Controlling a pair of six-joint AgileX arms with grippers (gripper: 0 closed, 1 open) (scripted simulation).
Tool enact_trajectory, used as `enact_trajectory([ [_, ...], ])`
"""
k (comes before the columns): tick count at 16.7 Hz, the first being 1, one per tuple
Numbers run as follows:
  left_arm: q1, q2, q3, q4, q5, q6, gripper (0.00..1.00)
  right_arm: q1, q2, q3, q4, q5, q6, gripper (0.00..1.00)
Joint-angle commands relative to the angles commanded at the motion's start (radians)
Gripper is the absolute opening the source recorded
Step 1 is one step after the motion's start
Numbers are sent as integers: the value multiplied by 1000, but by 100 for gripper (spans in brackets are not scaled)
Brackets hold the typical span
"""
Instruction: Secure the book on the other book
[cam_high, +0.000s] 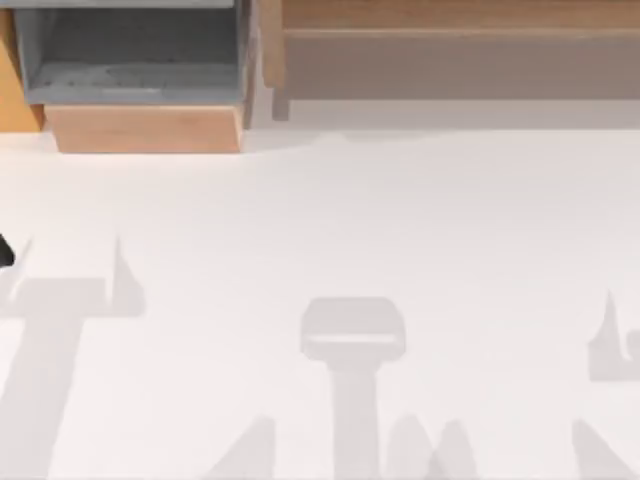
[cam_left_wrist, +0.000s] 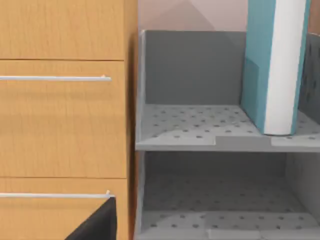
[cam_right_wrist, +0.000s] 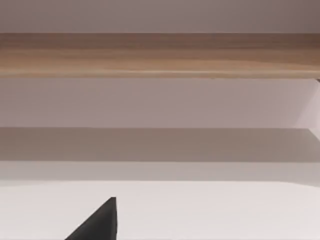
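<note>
Book (cam_left_wrist: 274, 65): teal cover, white page edge, standing upright on upper tier of grey perforated shelf (cam_left_wrist: 200, 127), touching nothing else I can see. Lower tier below it. Wood drawer cabinet (cam_left_wrist: 65, 115) w/ two metal bar handles sits flush beside the shelf. In top view shelf and cabinet are far left on the white table (cam_high: 400, 220); long wood ledge (cam_high: 450, 40) far right. Left gripper (cam_left_wrist: 97, 222) faces the cabinet, right gripper (cam_right_wrist: 97, 220) over bare tabletop near the ledge; only a dark finger tip of each shows, so open or closed: can't tell.

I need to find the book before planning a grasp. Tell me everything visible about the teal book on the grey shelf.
The teal-covered book with white page edges stands upright on the upper tier of the grey perforated shelf unit, near its right side, page edges facing the left wrist camera. Its bottom rests on the shelf floor; its top is cut off by the frame. Nothing grips it. A light wooden drawer cabinet stands beside the shelf.
</note>
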Motion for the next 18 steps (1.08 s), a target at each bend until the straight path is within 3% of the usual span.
enact_trajectory([
  [11,-163,1158,717,355,-145,-5,100,0,0,0,0,0,0,100],
  [18,-219,1535,972,481,-199,-7,100,0,0,0,0,0,0,100],
])
